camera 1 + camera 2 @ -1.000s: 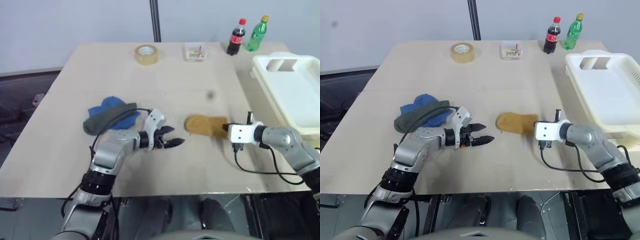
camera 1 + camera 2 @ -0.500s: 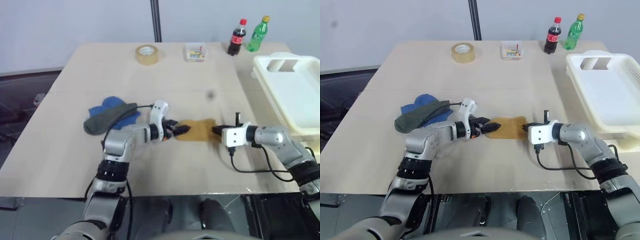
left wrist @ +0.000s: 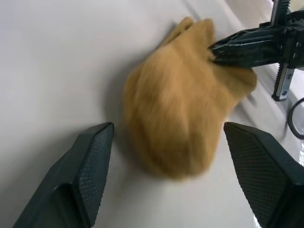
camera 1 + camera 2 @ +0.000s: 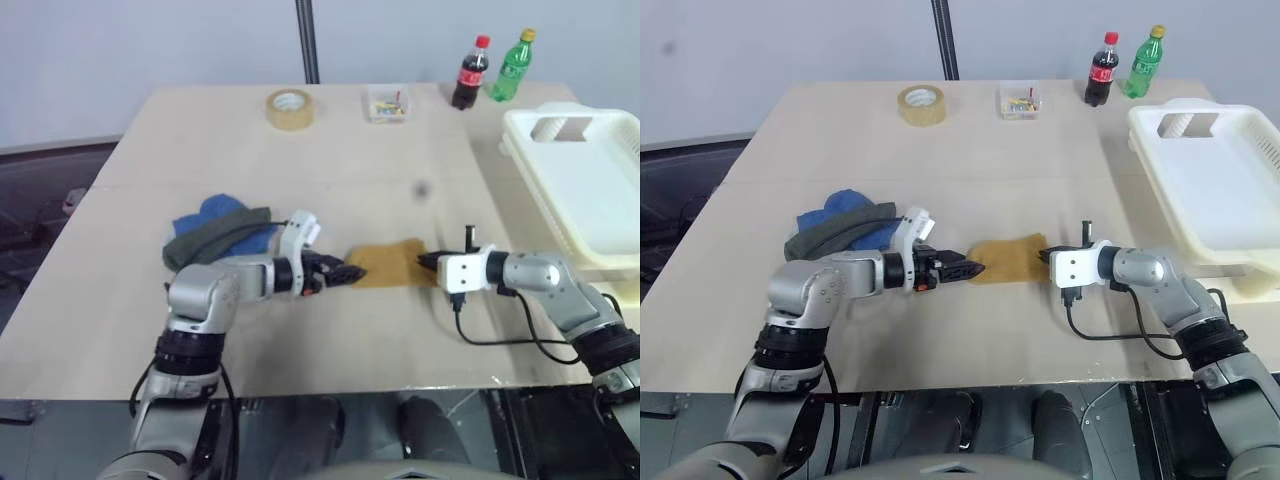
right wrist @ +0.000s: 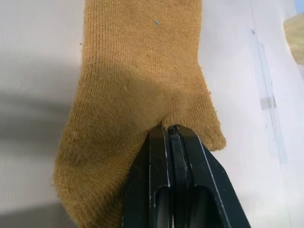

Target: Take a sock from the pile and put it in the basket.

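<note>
I see the mustard-yellow sock [image 4: 388,263] lying flat on the worktop [image 4: 300,160], out on its own between my two hands and apart from the pile [image 4: 215,230], where a dark grey-green sock lies over a blue one. My right hand [image 4: 425,263] is pinched shut on the sock's right edge; in the right wrist view its black fingers [image 5: 173,190] meet with a fold of the knit between them. My left hand [image 4: 345,271] sits low at the sock's opposite end with its fingers [image 3: 90,166] spread wide, the sock just ahead of the gap between them and not gripped. The basket [image 4: 590,190] stands at the worktop's right edge, well apart from the sock. Along the far edge I can see a roll of tape [image 4: 289,107], a small clear box [image 4: 388,103], a cola bottle [image 4: 468,74] and a green bottle [image 4: 511,66].
</note>
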